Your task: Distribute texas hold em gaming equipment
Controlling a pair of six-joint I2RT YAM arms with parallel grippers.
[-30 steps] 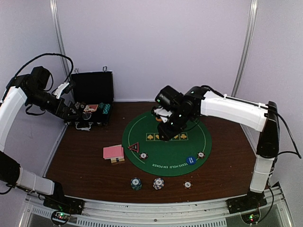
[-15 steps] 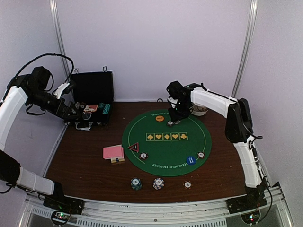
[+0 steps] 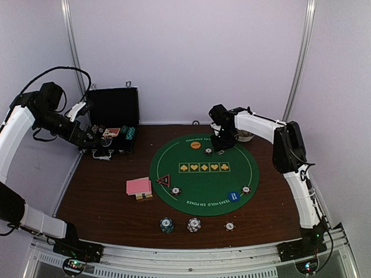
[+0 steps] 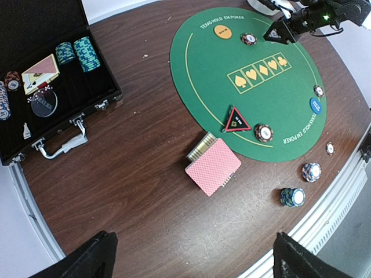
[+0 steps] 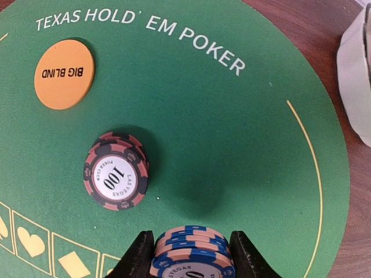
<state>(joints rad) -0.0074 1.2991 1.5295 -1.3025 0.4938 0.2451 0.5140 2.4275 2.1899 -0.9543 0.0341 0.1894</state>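
Blue-and-pink stripe-edged poker chip stack (image 5: 188, 246): clamped in your right end effector (image 3: 219, 148), low over the round green felt mat's (image 5: 243, 133) far edge beside the orange big-blind disc (image 5: 64, 73), likely to stake that seat. Your left end effector (image 4: 194, 260) stands wide, empty.

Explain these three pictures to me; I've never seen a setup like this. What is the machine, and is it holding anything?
Two robot arms stand at a brown table, each ending in a two-fingered pincer. One picture looks down from above; the others come from wrist cameras. On the table: a green poker mat, pink cards, a triangle marker, an orange disc, a blue disc, loose chips, an open black case. The right pincer grips a small chip stack over the mat. The left pincer hangs open, empty.
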